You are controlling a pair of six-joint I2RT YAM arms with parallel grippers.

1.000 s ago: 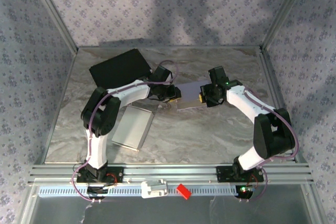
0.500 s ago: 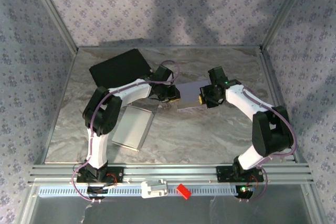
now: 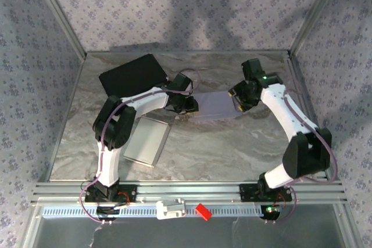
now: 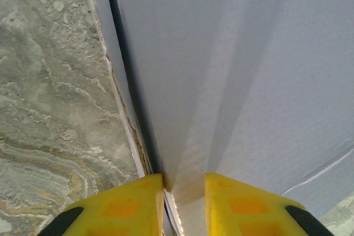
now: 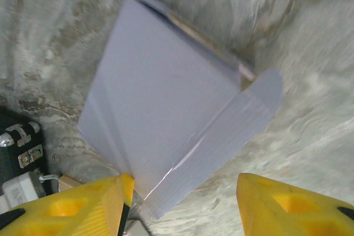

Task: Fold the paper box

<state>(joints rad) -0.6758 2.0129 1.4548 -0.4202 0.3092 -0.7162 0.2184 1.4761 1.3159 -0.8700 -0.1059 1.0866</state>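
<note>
The pale lavender paper box [image 3: 214, 107] lies flat on the marble table [image 3: 232, 149], mid-table between the two arms. My left gripper [image 3: 192, 107] is at its left end, and in the left wrist view the yellow fingers [image 4: 133, 203] stand apart at the edge of the box [image 4: 221, 70]. My right gripper [image 3: 239, 101] hovers at the box's right end, open. In the right wrist view its gripper [image 5: 182, 203] has wide-set yellow fingertips [image 5: 88, 203], with the box [image 5: 166, 103] and its end flap lying ahead and below.
A black flat pad [image 3: 132, 74] lies at the back left of the table. A grey flattened box [image 3: 145, 141] rests front left, beside the left arm. A metal frame rail [image 3: 186, 191] runs along the near edge, with a red clip [image 3: 201, 211] and a white part [image 3: 170, 208].
The right gripper has let go of the box's right end and drawn back up and to the right. The box now lies flatter. The left gripper has stayed put.
</note>
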